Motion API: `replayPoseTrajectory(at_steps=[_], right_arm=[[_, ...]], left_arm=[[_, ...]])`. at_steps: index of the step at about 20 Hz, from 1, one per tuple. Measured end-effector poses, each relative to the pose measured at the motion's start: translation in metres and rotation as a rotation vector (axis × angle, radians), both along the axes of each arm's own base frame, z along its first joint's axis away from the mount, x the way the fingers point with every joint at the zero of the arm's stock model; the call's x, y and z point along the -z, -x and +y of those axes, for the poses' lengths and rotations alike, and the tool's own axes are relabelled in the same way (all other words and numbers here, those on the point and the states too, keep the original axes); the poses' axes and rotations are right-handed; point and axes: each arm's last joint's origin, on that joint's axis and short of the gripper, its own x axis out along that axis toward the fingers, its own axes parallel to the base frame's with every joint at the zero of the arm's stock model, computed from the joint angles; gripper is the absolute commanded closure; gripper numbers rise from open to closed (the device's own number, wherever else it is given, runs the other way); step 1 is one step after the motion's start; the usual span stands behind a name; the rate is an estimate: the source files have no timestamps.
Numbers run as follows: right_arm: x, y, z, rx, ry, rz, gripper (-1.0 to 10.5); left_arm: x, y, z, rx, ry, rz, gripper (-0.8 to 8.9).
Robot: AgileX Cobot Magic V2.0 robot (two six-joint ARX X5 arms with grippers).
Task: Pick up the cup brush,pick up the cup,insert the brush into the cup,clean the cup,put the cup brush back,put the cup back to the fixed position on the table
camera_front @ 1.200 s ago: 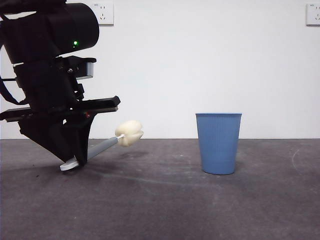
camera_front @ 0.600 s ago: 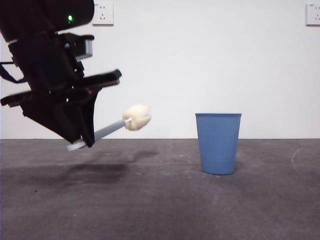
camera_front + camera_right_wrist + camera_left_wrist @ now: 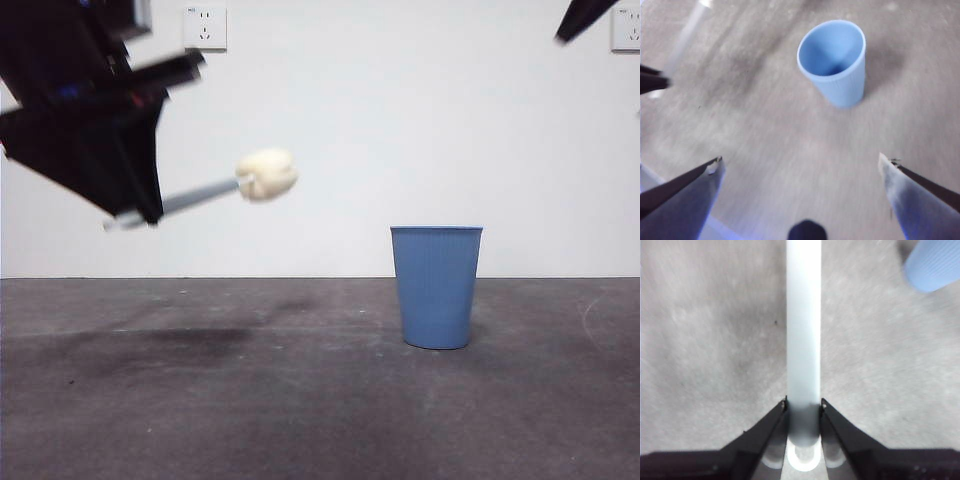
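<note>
Left claw (image 3: 803, 407) clamped on brush (image 3: 215, 190) handle, high above table (image 3: 300, 400), sponge head pointing toward cup (image 3: 436, 286) standing well apart, handle's looped end blurred, right claw (image 3: 800, 170) spread wide above table.

Ribbed plastic cup (image 3: 436, 286), matte scuffed table (image 3: 300, 400)

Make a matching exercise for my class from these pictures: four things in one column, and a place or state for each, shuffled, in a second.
1. cup brush
2. cup
3. left gripper
4. right gripper

a. stands upright on the table
b. open, above the table, empty
c. held in the air, sponge end towards the cup
d. shut on a grey handle

Pairs: 1-c, 2-a, 3-d, 4-b
</note>
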Motion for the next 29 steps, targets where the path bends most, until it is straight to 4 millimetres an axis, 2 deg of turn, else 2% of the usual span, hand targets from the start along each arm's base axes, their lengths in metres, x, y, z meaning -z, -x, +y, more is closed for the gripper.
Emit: replayPoseTrajectory(at_steps=[2,5,8,11,19,22,27,29], right_arm=[[0.016,-0.013,0.007,-0.034,-0.024,-0.034,2.9],[0.053,-0.031,0.016,-0.056,-0.038,-0.054,2.9],[0.093,-0.042,0.024,-0.048,-0.040,-0.050,2.9],[0.119,-0.051,0.032,-0.033,-0.028,-0.086,2.9],[0.155,-0.086,0.052,-0.021,-0.024,-0.227,2.9],[0.170,-0.094,0.055,-0.013,-0.022,-0.249,2.9],[0.178,-0.103,0.058,0.012,-0.037,-0.345,2.9],[0.186,-0.105,0.058,0.015,-0.042,-0.341,3.3]], left_arm=[[-0.012,0.011,0.007,0.015,0.007,-0.033,8.22],[-0.026,0.028,0.018,0.039,0.000,-0.058,8.22],[-0.032,0.042,0.027,0.060,-0.024,-0.052,8.22],[-0.035,0.049,0.032,0.074,-0.038,-0.051,8.22],[-0.035,0.050,0.032,0.080,-0.040,-0.056,8.22],[-0.035,0.050,0.032,0.080,-0.039,-0.056,8.22],[-0.035,0.050,0.032,0.080,-0.040,-0.056,8.22],[-0.036,0.050,0.032,0.080,-0.037,-0.061,8.22]])
